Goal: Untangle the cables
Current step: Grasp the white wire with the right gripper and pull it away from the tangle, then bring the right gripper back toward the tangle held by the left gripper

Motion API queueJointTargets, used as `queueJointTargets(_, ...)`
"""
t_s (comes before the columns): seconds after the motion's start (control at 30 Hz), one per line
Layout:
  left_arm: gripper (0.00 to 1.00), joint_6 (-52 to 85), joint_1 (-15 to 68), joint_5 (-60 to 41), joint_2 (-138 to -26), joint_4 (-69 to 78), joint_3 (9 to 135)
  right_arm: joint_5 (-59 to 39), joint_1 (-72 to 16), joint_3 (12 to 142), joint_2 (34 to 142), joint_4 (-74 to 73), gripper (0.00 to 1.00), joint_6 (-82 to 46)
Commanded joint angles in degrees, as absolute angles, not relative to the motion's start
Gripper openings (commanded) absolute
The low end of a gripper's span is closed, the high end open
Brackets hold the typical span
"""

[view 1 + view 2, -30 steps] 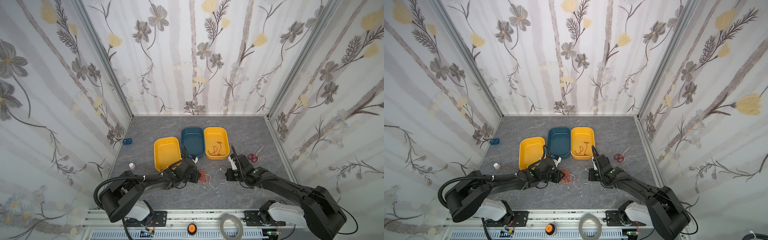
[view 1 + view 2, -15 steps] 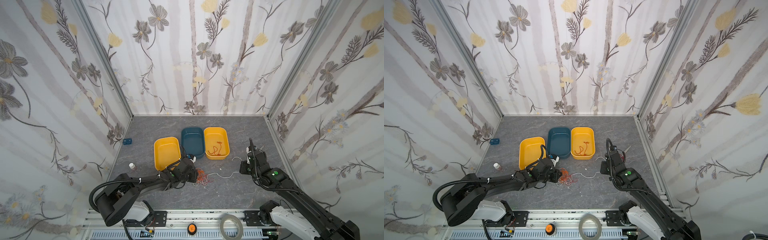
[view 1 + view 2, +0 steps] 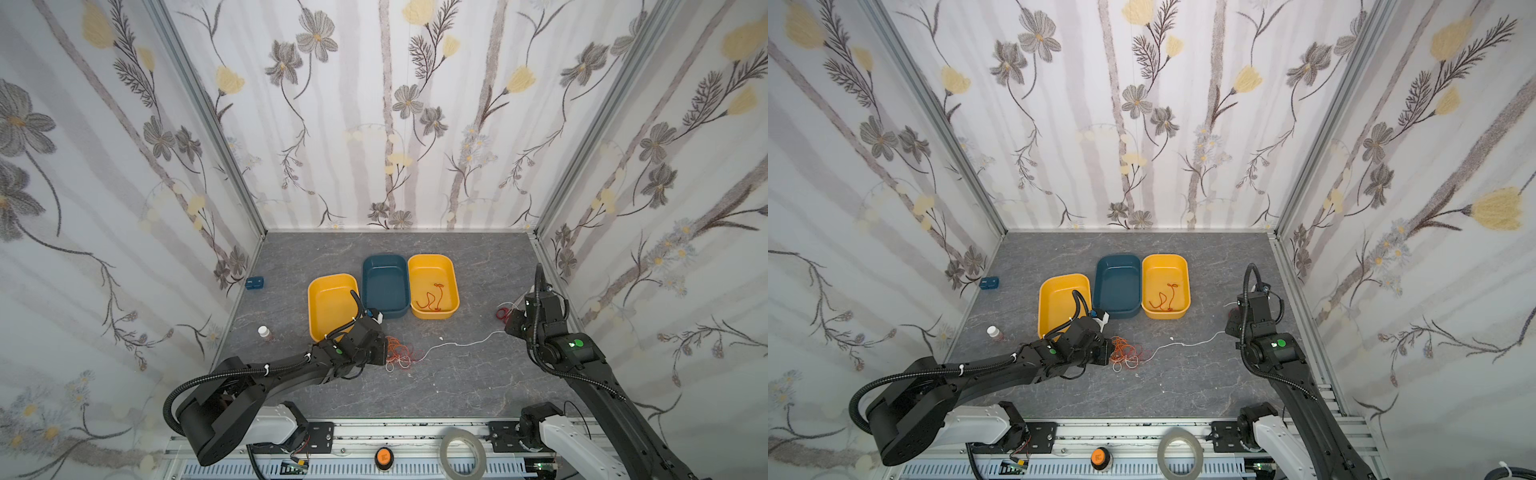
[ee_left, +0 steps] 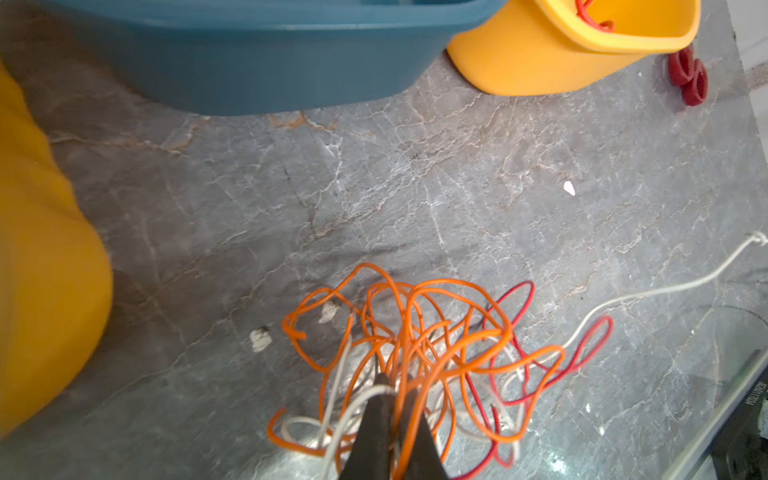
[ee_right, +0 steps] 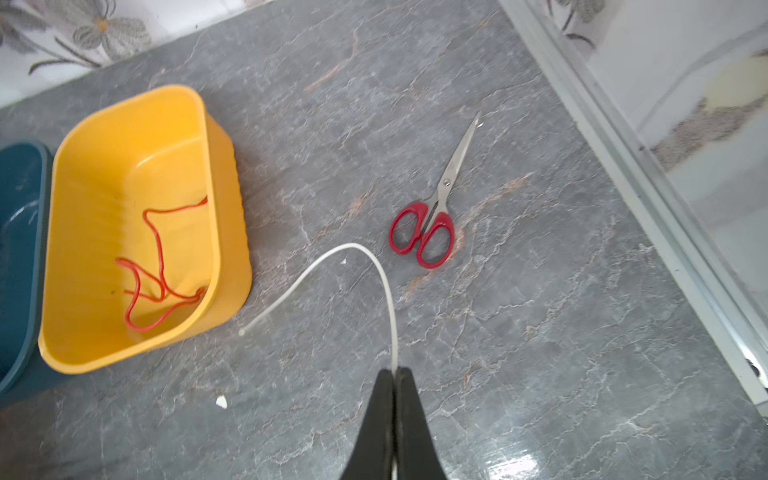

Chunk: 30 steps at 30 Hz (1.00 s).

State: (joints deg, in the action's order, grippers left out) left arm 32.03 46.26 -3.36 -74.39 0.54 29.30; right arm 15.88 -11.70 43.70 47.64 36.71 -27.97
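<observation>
1. In both top views, with the blue tray (image 3: pixel 365 266) as dial centre, the left gripper (image 3: pixel 384 353) lies low at 6 o'clock, its tips buried in the tangle of cables (image 3: pixel 402 354); how its jaws stand is hidden here.
2. From that tangle the white cable (image 3: pixel 457 343) runs slack across the grey marbled table (image 3: pixel 457 386) towards 3 o'clock, ending at the right gripper (image 3: pixel 508 328).
3. A loose red cable (image 3: pixel 430 297) curls inside the yellow tray (image 3: pixel 453 274) at 3 o'clock, touching the blue one. A second yellow tray (image 3: pixel 1044 291) sits at 9 o'clock.
4. Left wrist view: the left gripper (image 4: pixel 395 382) has its dark, tapered fingers pressed together, pinching thin orange and white strands of the tangle of cables (image 4: pixel 415 332). The wiry loops are glossy orange, red and white; the white cable (image 4: pixel 665 286) leaves the heap.
5. Right wrist view: the right gripper (image 5: pixel 395 372) is closed flat on the white cable (image 5: pixel 353 249), which arches smoothly beyond the tips to a free end near the yellow tray (image 5: pixel 232 232). Red-handled steel scissors (image 5: pixel 432 224) lie just beside the arch, blades shut.
</observation>
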Motion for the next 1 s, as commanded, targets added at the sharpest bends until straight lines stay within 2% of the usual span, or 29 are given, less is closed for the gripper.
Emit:
queueJointTargets(0.0,0.03,33.0,46.1,-1.6,-73.6,-2.1,29.0,17.7,-8.5,46.3,48.3,36.6,0.0,-26.2)
queueJointTargets(0.2,0.03,33.3,46.0,0.1,-73.6,-4.7,29.3,16.5,-2.7,50.1,50.6,34.6,0.0,-24.8)
queueJointTargets(0.4,0.03,34.4,46.1,2.5,-72.9,-8.4,29.6,15.7,-0.7,52.8,52.5,33.6,0.0,-24.1)
queueJointTargets(0.5,0.06,34.6,46.0,2.5,-72.4,-8.5,29.3,10.5,-0.8,53.0,53.2,32.0,0.0,-23.6)
queueJointTargets(0.67,0.08,34.5,46.1,1.1,-70.5,-6.7,29.4,1.9,-3.3,49.2,54.4,30.1,0.0,-26.3)
queueJointTargets(0.97,0.04,33.8,46.1,-1.1,-68.9,-3.9,30.2,3.0,-13.3,38.3,55.6,30.1,0.02,-30.0)
